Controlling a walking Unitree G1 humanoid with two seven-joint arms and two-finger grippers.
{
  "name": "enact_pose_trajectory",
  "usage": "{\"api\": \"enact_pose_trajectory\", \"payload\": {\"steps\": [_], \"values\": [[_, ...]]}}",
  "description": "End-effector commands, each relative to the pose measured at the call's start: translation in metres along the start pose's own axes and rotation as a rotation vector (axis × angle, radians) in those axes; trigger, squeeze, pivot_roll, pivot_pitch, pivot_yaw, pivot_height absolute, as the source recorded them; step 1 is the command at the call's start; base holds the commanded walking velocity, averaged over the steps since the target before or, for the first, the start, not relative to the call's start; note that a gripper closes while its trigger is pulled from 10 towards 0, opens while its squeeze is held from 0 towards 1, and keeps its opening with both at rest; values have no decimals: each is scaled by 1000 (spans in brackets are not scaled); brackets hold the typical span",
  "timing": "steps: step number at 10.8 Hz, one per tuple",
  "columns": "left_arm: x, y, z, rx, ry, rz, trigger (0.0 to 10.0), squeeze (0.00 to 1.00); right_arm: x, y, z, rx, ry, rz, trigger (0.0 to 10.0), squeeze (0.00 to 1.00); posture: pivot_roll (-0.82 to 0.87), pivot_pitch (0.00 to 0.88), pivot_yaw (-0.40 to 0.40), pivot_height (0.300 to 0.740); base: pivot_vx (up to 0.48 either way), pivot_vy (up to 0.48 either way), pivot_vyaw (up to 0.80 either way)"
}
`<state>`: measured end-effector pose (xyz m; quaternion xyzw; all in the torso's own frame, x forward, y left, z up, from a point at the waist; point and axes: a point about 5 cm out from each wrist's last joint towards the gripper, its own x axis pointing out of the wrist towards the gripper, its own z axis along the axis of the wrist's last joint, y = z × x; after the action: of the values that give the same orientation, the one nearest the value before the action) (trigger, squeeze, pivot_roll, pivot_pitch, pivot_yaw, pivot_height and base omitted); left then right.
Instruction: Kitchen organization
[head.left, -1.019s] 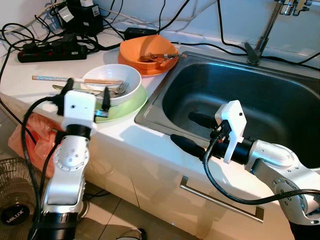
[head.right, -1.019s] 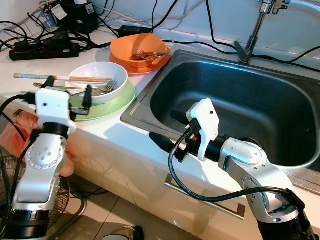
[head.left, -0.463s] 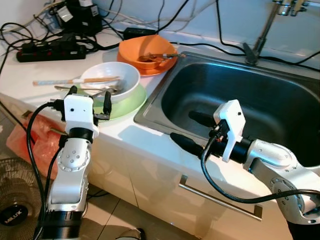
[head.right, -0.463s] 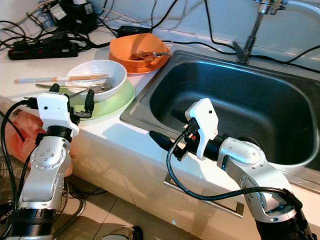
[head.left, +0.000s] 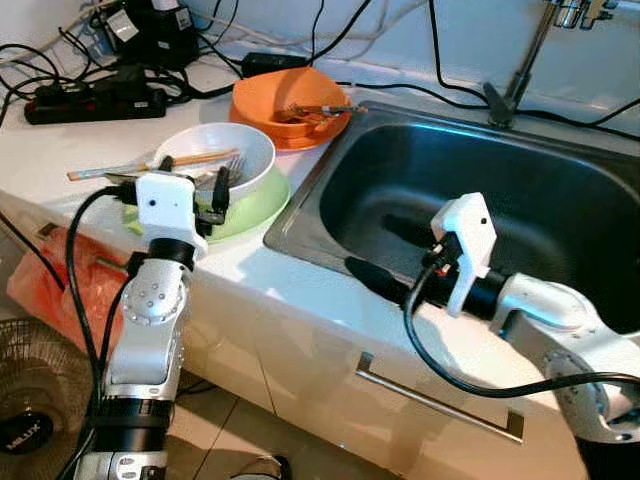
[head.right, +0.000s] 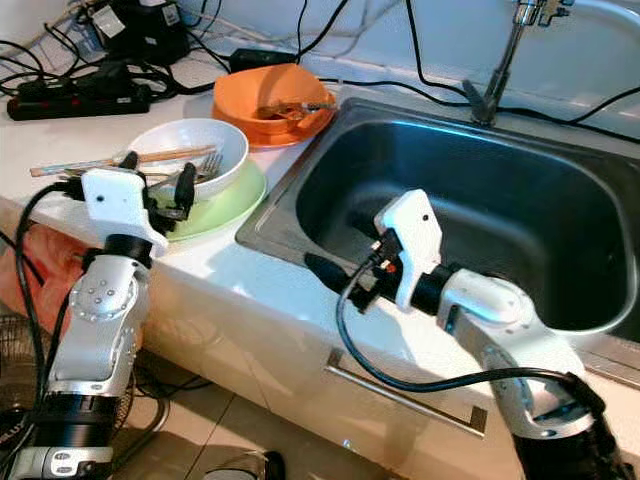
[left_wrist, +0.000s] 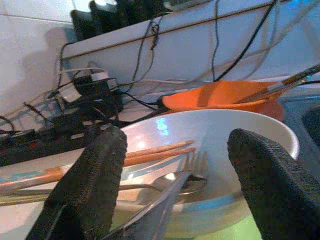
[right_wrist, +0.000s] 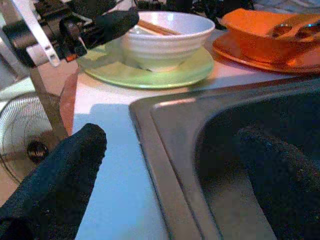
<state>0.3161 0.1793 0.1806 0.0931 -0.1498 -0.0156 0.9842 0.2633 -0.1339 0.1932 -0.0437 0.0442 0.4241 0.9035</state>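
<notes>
Bright, even light with glare on the white bowl (left_wrist: 210, 145); close black fingers (right_wrist: 55, 185) blur in wrist views.

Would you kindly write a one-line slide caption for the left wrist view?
Open left gripper faces a white bowl holding chopsticks and a fork, orange bowl behind.

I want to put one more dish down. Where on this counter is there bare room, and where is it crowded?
Bare patches: the white counter between the green plate and the sink rim, and the sink basin itself. Crowded: the back left corner with the power strip and cables, and around the white bowl, where the open left end effector sits.
</notes>
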Motion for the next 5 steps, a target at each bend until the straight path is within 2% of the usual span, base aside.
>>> {"api": "enact_pose_trajectory", "payload": {"steps": [1, 5], "values": [[2, -3, 2, -8, -13, -22, 0, 0, -4, -5, 1, -28, 10, -5, 10000, 0, 26, 95, 38, 740, 0, 0, 0], [0, -2, 0, -17, -16, -17, 0, 0, -10, -13, 2, -88, 49, 6, 10000, 0, 27, 98, 44, 740, 0, 0, 0]]}}
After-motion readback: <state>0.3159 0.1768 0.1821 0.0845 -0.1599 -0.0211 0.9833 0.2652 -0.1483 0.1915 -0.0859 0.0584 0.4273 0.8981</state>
